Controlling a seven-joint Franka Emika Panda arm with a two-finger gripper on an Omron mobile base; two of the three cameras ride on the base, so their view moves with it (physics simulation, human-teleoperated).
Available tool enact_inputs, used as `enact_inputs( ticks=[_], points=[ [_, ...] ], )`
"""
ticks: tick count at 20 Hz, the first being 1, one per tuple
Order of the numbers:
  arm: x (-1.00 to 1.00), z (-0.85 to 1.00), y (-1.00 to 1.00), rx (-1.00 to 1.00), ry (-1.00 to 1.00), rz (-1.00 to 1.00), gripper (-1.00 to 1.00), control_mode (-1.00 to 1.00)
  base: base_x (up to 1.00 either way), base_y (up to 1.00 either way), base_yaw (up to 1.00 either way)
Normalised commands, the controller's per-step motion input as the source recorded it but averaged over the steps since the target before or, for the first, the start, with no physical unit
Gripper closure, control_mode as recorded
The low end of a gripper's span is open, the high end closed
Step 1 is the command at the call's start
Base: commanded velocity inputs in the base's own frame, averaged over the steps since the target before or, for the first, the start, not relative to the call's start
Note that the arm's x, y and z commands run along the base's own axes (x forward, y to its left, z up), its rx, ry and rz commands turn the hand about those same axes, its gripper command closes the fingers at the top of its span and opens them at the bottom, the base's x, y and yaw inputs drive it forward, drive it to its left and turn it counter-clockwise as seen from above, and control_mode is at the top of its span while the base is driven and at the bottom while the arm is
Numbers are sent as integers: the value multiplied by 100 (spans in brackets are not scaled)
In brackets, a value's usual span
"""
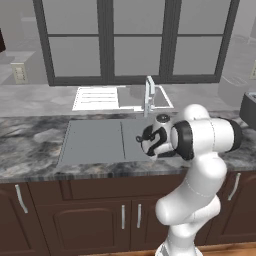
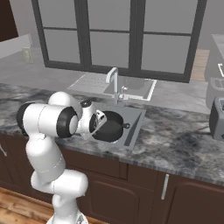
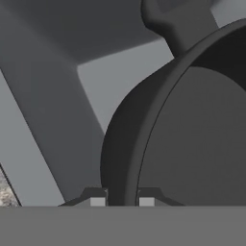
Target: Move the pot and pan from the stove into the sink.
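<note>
With the pot [image 2: 110, 126] hanging in the sink [image 2: 134, 124] basin by its right end, the gripper [image 3: 122, 199] pinches the near rim, one finger each side (a wall-clamp suits lowering it), pan unseen

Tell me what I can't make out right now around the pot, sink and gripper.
- Pot bottom, right base view: hidden by its own wall and the sink rim, so resting or hanging is unclear.
- Pot, left base view: behind the arm.
- Sink drain: hidden in every view.
- Pot's far side, hand view: cut off by the right edge.
</note>
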Motion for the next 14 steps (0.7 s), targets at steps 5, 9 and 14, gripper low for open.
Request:
enact_inputs(
  ticks=[5,9,14],
  points=[
    [0,-15,0,-1,-3,0,100,-100,0,0,0],
    [0,0,0,0,0,0,100,-100,0,0,0],
    [2,7,0,0,0,-1,-100,-100,0,0,0]
  ],
)
